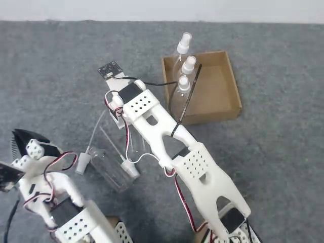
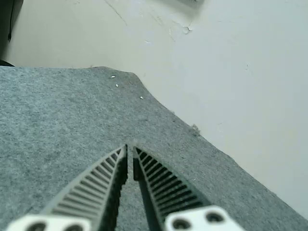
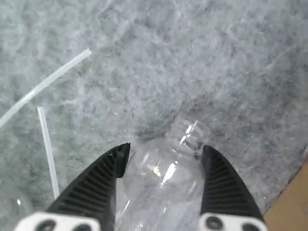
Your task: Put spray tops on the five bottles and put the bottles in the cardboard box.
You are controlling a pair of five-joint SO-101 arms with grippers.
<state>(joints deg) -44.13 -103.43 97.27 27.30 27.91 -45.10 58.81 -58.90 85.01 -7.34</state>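
My right gripper is shut on a clear, capless bottle, one finger on each side of its shoulder, neck pointing away over the grey carpet. In the high view this gripper is left of the cardboard box. Three bottles with white spray tops stand along the box's left wall. Another clear bottle lies on the carpet with two loose spray tops beside it. My left gripper is shut on nothing, raised at the near left.
Two thin white dip tubes lie on the carpet close to the held bottle. A small circuit board sits beyond the right gripper. The carpet edge meets a pale wall ahead of the left gripper.
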